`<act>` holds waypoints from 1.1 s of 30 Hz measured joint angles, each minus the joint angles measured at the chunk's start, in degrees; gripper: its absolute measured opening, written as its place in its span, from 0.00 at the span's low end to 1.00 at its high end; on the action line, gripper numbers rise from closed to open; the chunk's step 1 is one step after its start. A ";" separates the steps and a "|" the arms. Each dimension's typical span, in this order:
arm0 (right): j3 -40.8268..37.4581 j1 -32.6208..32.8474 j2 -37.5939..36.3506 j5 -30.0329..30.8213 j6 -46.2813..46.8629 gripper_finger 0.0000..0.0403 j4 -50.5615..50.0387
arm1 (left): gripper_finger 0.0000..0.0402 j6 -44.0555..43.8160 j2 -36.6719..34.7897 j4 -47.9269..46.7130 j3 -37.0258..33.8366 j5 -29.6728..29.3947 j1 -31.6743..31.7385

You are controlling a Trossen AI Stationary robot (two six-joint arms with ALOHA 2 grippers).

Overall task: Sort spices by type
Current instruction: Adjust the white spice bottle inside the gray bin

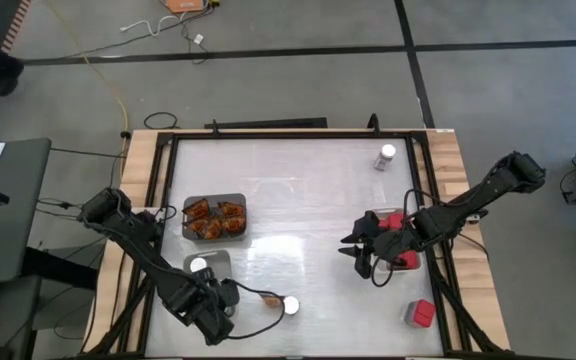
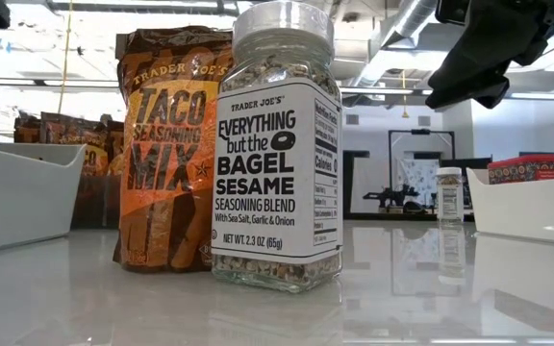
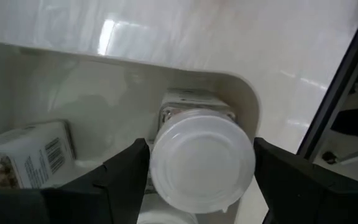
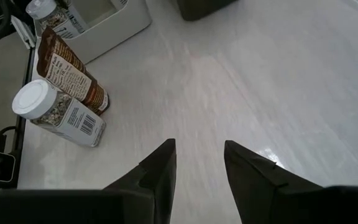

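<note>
Looking down from the high view, the left gripper (image 1: pixel 211 293) hangs over a grey tray (image 1: pixel 216 259) at the near left, where one white-lidded jar (image 1: pixel 198 265) lies; taco packets (image 1: pixel 215 219) fill the tray beyond, and the right gripper (image 1: pixel 363 250) hovers mid-table beside a tray of red boxes (image 1: pixel 400 258). At table height, an Everything but the Bagel jar (image 2: pixel 277 144) stands touching a Taco Seasoning packet (image 2: pixel 166 149). The left wrist view shows its fingers (image 3: pixel 126 171) open around a jar (image 3: pixel 202 160) inside the tray, so grasping seems under way; closing comes next. The right wrist view shows its jaws slightly spread and empty.
</note>
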 joint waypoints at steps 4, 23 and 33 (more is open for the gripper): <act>0.00 0.00 0.00 0.00 -0.01 0.40 0.00 | 0.65 0.17 0.00 -0.01 -0.01 -0.24 0.00; 0.00 0.00 0.00 0.00 0.04 0.40 0.00 | 0.49 8.05 -0.23 -7.22 2.36 -0.08 3.19; 0.00 -0.06 0.00 0.00 0.15 0.40 -0.17 | 0.49 13.12 -7.83 -9.38 -2.12 -4.37 6.35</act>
